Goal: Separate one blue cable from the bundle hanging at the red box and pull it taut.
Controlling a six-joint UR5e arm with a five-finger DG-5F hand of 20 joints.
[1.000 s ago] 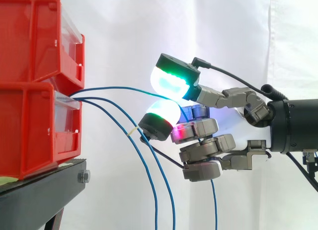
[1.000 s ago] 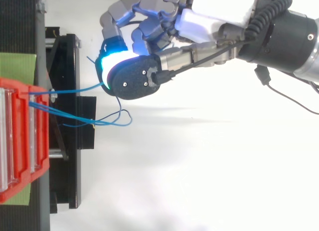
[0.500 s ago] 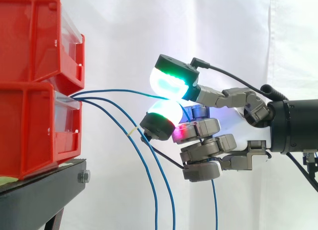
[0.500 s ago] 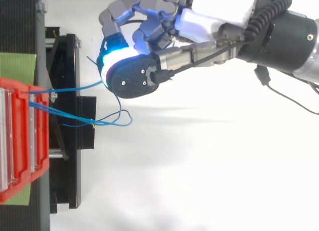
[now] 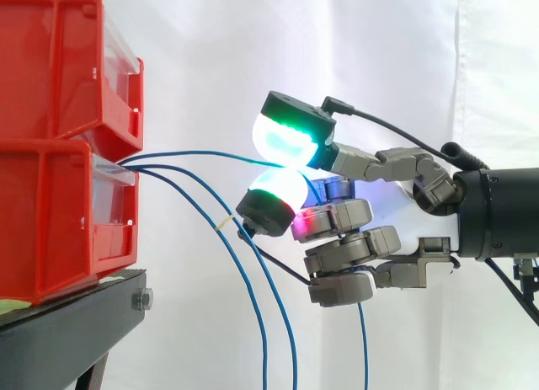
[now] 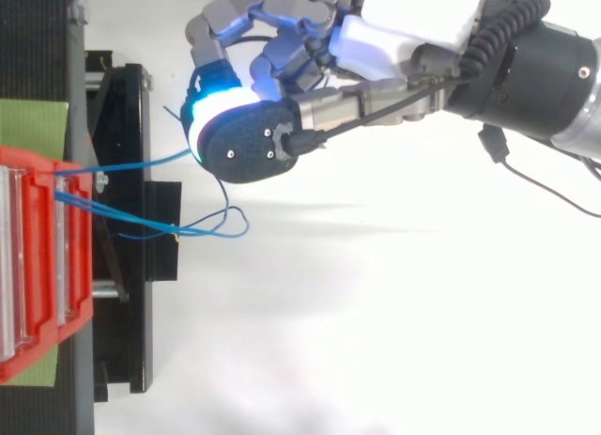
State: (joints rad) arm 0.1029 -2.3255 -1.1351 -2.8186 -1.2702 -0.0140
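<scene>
Two red bins [image 5: 50, 213] are stacked on a black stand [image 5: 76, 314] at the left. Three blue cables come out of the lower bin's front. The top blue cable [image 5: 202, 154] runs almost level to the right and ends between two glowing fingertips [image 5: 290, 137]. My hand [image 5: 354, 251] is shut on it, pinching it between an upper and a lower pad, with its other fingers curled below. From above, my hand [image 6: 282, 59] is to the right of the stand and the pinched cable [image 6: 141, 164] slants toward it. The cable's free end [image 5: 364, 348] hangs under the hand.
Two other blue cables [image 5: 253, 297] sag from the bin and hang down past the stand's edge; from above they form a loop [image 6: 211, 230]. A white curtain stands behind. The arm enters from the right.
The hand has stayed in place, keeping its pinch on the top cable. The bins and the hanging cables have not moved.
</scene>
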